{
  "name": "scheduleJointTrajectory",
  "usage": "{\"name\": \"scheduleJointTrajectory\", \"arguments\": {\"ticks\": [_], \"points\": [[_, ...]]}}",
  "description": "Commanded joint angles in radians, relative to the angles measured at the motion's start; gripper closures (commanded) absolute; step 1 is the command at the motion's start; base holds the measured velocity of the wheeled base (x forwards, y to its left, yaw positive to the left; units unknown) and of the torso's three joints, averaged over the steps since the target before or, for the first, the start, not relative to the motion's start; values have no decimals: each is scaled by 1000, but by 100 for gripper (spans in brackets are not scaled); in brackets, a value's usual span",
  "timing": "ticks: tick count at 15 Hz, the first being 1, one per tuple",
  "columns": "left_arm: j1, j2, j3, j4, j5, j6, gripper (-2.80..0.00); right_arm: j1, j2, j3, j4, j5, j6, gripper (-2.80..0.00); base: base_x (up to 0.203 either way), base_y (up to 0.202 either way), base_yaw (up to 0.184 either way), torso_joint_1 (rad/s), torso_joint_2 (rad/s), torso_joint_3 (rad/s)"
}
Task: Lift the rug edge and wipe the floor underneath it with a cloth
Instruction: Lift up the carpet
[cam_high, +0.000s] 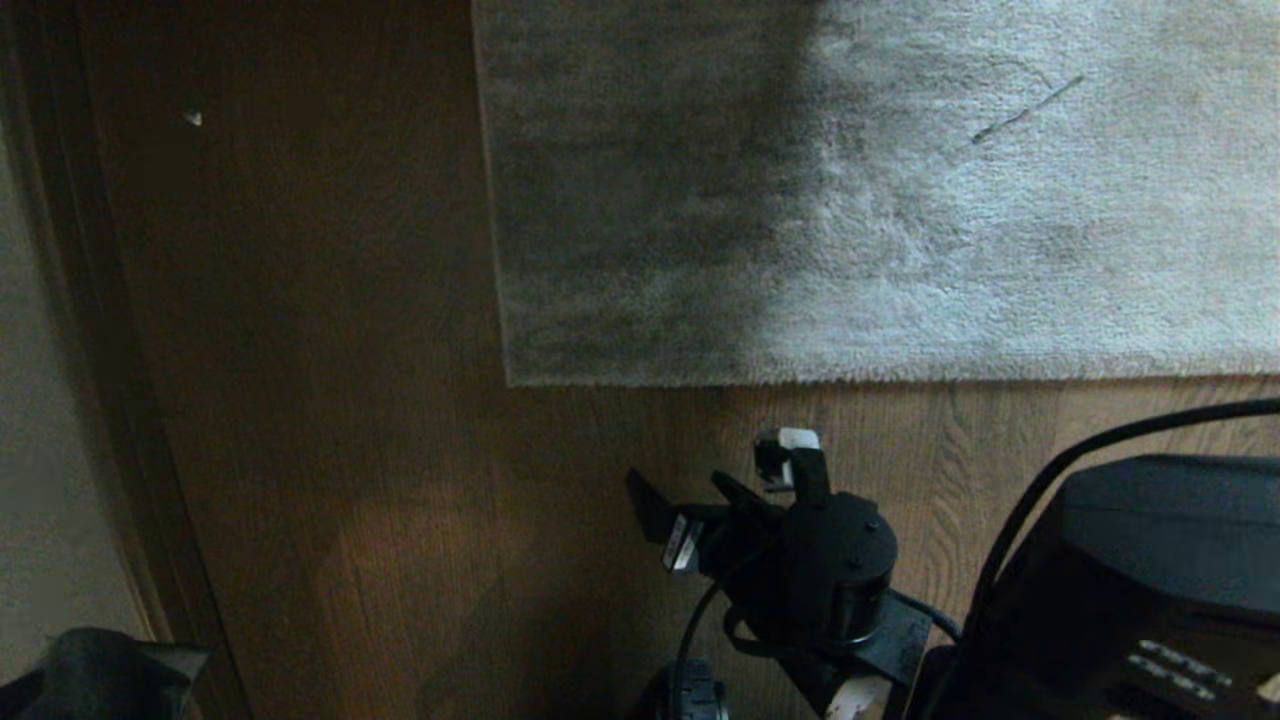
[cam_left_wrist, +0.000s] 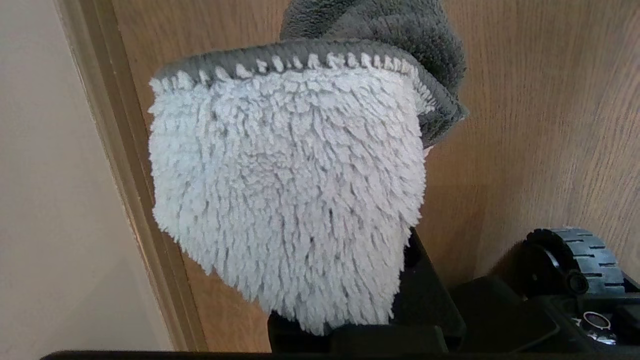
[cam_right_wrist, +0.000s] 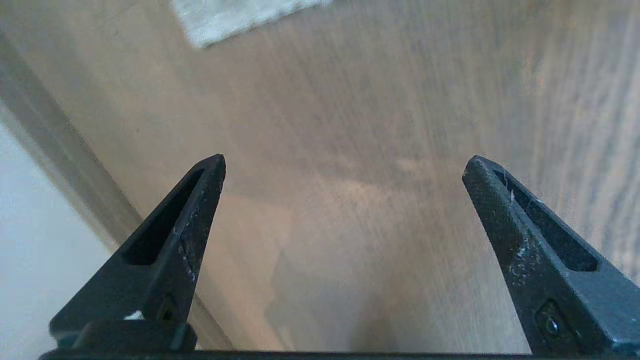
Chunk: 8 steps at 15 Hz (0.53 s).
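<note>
The rug edge (cam_high: 800, 375) lies flat on the floor (cam_high: 350, 450), so lifting and wiping are both left. The right gripper (cam_right_wrist: 345, 165), fingers wide apart and empty, hangs near its corner. The left gripper's fingers are clamped on the cloth (cam_left_wrist: 290, 200).

The right claw (cam_right_wrist: 344, 165) hangs low in front of the robot's base, its two black fingers (cam_right_wrist: 190, 210) spread wide with nothing between them; the left claw (cam_left_wrist: 350, 320) sits parked at the side, clamped tight.
</note>
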Motion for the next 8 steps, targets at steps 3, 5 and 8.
{"name": "scheduleJointTrajectory", "arguments": {"ticks": [3, 5, 8], "points": [[0, 0, 0, 0, 0, 0, 0, -66, 46, -1, -75, -1, 5, -280, 0, 0, 0, 0, 0, 0], [0, 0, 0, 0, 0, 1, 0, -78, 66, -3, -124, -1, 8, -280, 0, 0, 0, 0, 0, 0], [0, 0, 0, 0, 0, 0, 0, -81, 78, -61, -124, -2, 12, -280, 0, 0, 0, 0, 0, 0]]}}
